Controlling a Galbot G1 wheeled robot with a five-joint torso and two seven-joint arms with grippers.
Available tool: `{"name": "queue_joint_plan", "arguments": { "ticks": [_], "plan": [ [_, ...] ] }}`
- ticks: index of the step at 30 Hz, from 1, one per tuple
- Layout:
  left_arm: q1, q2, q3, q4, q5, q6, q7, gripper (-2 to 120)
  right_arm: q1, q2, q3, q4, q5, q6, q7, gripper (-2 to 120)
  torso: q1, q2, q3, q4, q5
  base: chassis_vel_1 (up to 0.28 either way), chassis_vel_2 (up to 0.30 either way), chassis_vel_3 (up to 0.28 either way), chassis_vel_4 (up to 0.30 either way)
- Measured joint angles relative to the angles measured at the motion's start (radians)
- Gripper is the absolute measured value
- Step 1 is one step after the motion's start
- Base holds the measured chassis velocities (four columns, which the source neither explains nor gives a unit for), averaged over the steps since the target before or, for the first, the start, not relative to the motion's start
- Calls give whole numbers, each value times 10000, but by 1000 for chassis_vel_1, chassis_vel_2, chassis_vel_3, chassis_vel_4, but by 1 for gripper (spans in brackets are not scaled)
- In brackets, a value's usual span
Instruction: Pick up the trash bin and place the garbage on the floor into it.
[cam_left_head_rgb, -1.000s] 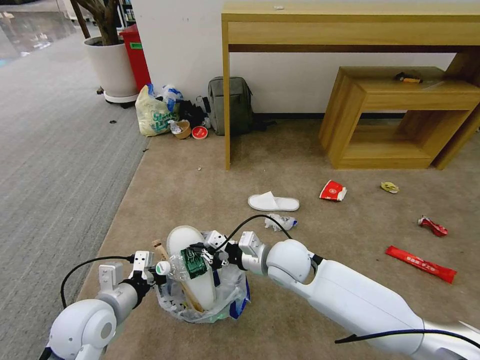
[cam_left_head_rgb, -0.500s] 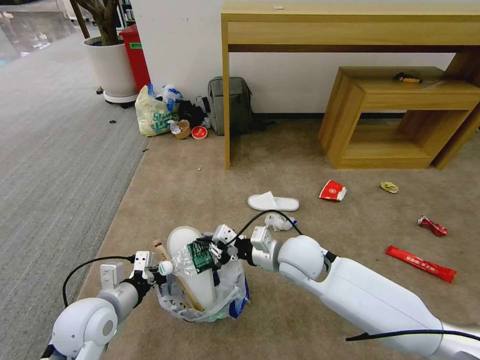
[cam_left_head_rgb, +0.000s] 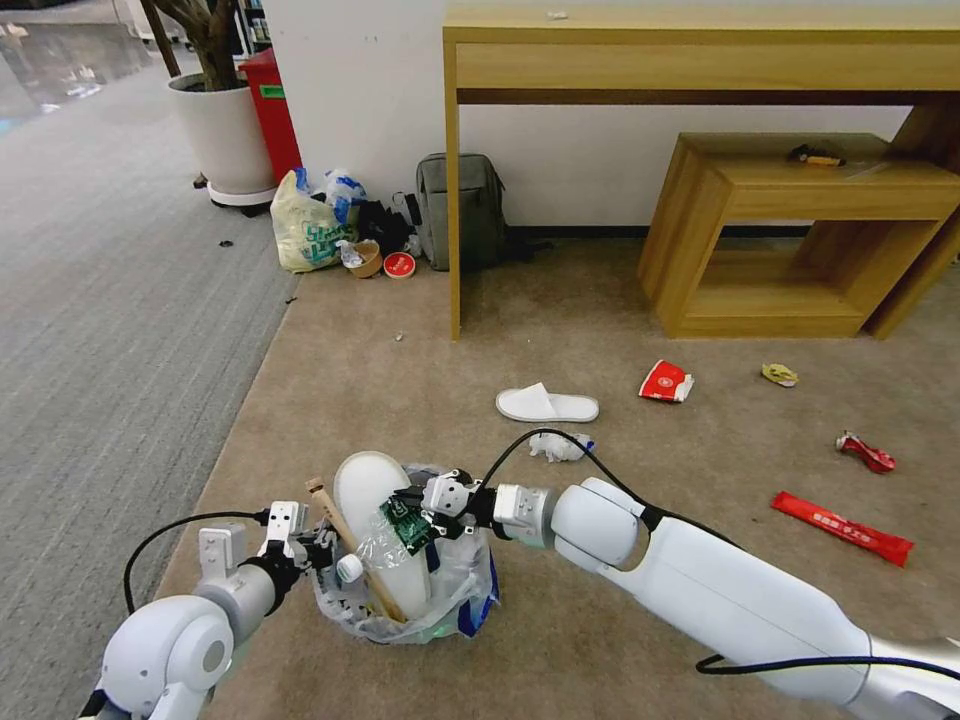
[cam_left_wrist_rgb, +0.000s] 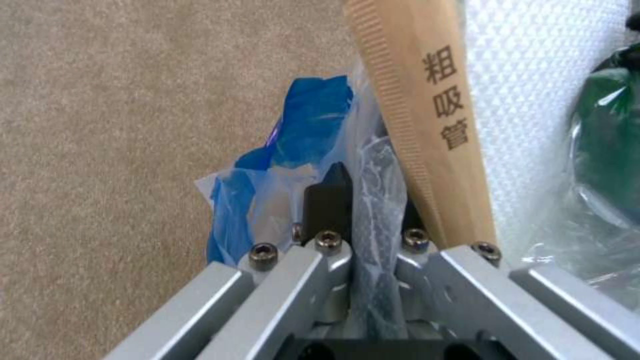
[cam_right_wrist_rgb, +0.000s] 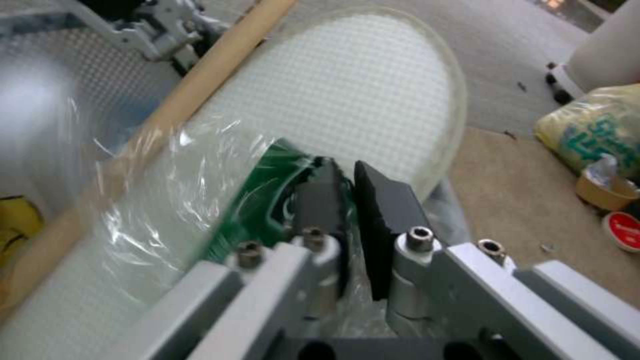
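The trash bin stands on the beige floor, its plastic liner printed blue. My left gripper is shut on the bin's rim and liner. A white slipper and a paper-wrapped stick stand up out of the bin. My right gripper is opening on a crushed green-label plastic bottle, tilted cap-down over the bin. More garbage lies on the floor: a second slipper, a tissue, a red cup, a yellow wrapper and red wrappers.
A wooden desk and a low wooden bench stand against the far wall. A grey backpack, a pale-yellow shopping bag, a plant pot and a red box sit far left. Grey ribbed carpet lies to the left.
My right gripper has swung the bottle down, so its cap end now points into the bin. The left gripper and bin have stayed put.
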Motion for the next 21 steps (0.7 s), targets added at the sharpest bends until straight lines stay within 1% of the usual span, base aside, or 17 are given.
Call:
{"name": "queue_joint_plan", "arguments": {
  "ticks": [1, 3, 5, 7, 8, 10, 11, 14, 15, 16, 17, 18, 20, 21],
  "plan": [
    [-3, 2, 3, 0, 0, 0, 0, 0, -1, 0, 0, 6, 7, 0, 41, 13, 0, 0, 0, 0, 0, 0, 0, 0, 0],
    [-32, 10, 25, 14, 0, 0, 1, 0, 5, -33, 30, 78, 60, 0, 190, 26, 0, 0, 0, 0, 0, 0, 0, 0, 0],
    [-36, 10, 29, 16, 0, 0, 1, 0, 14, -50, 43, 99, 81, 0, 212, 28, 0, 0, 0, 0, 0, 0, 0, 0, 0],
    [-51, -4, 32, 44, -3, 0, 10, 0, 28, -129, 179, 225, 326, -32, 401, 39, 0, 0, 0, -1, 0, 0, 0, 0, 0],
    [-51, -4, 32, 44, -3, 0, 10, 0, 28, -129, 179, 225, 326, -32, 401, 39, 0, 0, 0, -1, 0, 0, 0, 0, 0],
    [-54, -12, -1, 75, -5, 0, 27, 0, -13, -174, 416, 395, 671, -176, 544, 50, 0, 0, 1, 0, 0, 0, 0, 0, 0],
    [-54, -12, -1, 75, -5, 0, 27, 0, -13, -174, 416, 395, 671, -176, 544, 50, 0, 0, 1, 0, 0, 0, 0, 0, 0],
    [-43, -34, -111, 103, -4, 0, 56, 0, -227, -274, 1005, 696, 1563, -590, 908, 65, 0, 0, 0, 0, 0, 0, 0, 0, 0],
    [-43, -34, -111, 103, -4, 0, 56, 0, -227, -274, 1005, 696, 1563, -590, 908, 65, 0, 0, 0, 0, 0, 0, 0, 0, 0],
    [-37, -44, -132, 111, -2, 0, 78, 0, -288, -295, 1118, 752, 1786, -673, 1005, 68, 0, 0, 0, 0, 0, 0, 0, 0, 0],
    [-26, -77, -147, 129, 10, 0, 109, 0, -459, -365, 1370, 881, 2356, -842, 1239, 75, 0, 0, 0, 0, 1, 0, 0, 0, 0],
    [-26, -77, -147, 129, 10, 0, 109, 0, -459, -365, 1370, 881, 2356, -842, 1239, 75, 0, 0, 0, 0, 1, 0, 0, 0, 0],
    [-36, -130, -89, 161, 49, 0, 124, 0, -700, -473, 1628, 1014, 2827, -985, 1456, 86, 0, 0, 0, 0, 0, 0, 0, 0, 0],
    [-41, -141, -72, 163, 52, 0, 125, 0, -768, -500, 1717, 1046, 2913, -1009, 1514, 90, 0, 0, 0, -1, 0, 0, 0, 0, 0]
  ]
}}
